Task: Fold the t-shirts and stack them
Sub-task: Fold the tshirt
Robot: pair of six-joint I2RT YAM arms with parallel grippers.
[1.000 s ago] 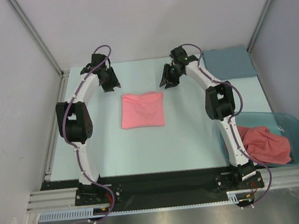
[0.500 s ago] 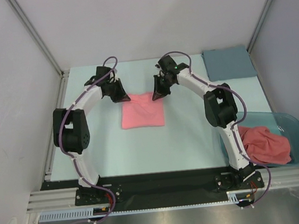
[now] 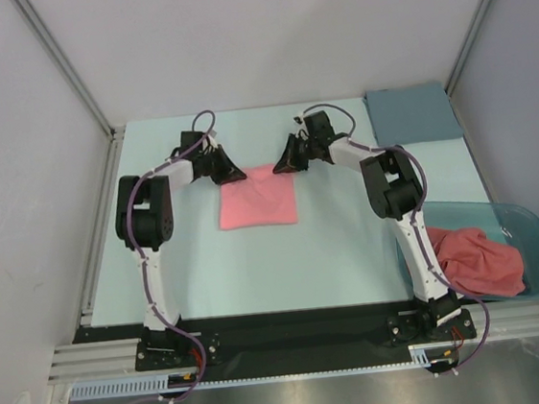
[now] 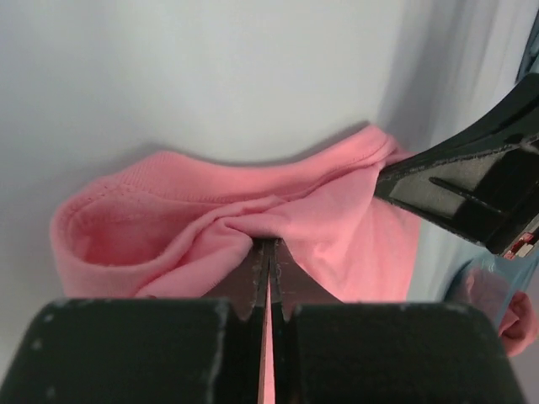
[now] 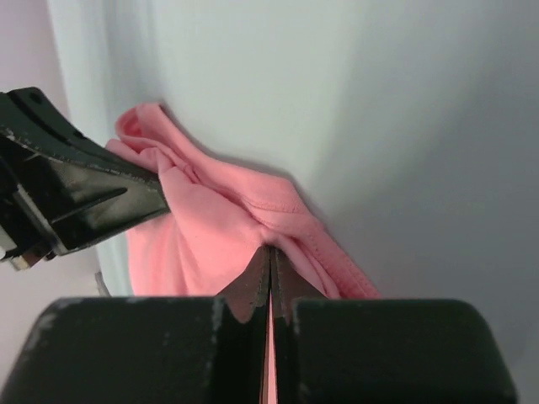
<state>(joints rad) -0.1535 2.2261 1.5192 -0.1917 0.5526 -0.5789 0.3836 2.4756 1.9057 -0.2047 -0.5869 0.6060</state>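
Bench, task partly done. Teal tub at the near right corner holds a crumpled t-shirt, not yet folded; whether others lie beneath it is hidden. Folded t-shirt lies mid-bench. Left gripper and right gripper: fingers closed, gripping its two far corners. No stack formed yet.

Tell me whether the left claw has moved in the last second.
Yes: the left claw came right and nearer, from beyond the shirt's far left corner to pinching that corner.
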